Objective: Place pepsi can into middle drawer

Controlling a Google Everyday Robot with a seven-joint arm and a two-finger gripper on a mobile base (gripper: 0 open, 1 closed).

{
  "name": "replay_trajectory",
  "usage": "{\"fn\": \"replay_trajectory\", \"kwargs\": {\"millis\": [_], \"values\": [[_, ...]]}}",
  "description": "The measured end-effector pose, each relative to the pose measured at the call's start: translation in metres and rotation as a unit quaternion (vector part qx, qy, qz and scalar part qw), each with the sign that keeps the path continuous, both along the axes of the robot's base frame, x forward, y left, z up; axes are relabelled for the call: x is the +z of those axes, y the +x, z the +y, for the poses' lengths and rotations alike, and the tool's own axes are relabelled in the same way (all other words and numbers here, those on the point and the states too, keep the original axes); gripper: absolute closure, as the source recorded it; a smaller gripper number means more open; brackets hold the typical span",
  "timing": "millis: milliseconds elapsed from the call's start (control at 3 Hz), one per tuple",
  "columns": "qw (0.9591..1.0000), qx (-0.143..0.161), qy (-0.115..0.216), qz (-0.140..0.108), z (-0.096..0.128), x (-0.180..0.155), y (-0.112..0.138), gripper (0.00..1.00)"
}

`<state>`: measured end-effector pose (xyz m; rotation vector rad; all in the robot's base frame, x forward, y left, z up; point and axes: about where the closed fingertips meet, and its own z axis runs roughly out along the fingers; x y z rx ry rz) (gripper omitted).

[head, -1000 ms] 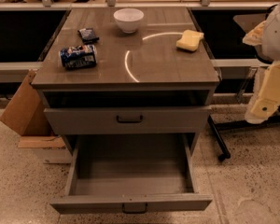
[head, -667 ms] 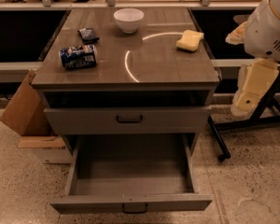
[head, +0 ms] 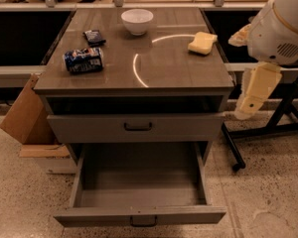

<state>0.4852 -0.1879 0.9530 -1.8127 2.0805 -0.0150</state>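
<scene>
Tool point(head: 249, 99) right of cabinet point(head: 169, 71); pepsi can point(head: 83, 60) atop

Hanging the gripper point(head: 248, 103) tip-down just beside the right edge of the cabinet point(head: 179, 68), bending the white arm point(head: 283, 29) above it.

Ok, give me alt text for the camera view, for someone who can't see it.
A dented Pepsi can lies on its side on the cabinet top, above the pulled-open middle drawer. The robot's hand hangs right of the cabinet, clear of the can. A white bowl, yellow sponge and dark packet share the top.
</scene>
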Motion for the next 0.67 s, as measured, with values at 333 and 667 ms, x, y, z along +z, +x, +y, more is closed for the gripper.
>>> {"fn": "replay_trajectory", "kwargs": {"millis": [333, 667], "values": [[0.9964, 0.073, 0.035, -0.022, 0.042, -0.012, 0.048, 0.0], [0.9905, 0.12, 0.059, -0.031, 0.073, -0.015, 0.073, 0.0]]}}
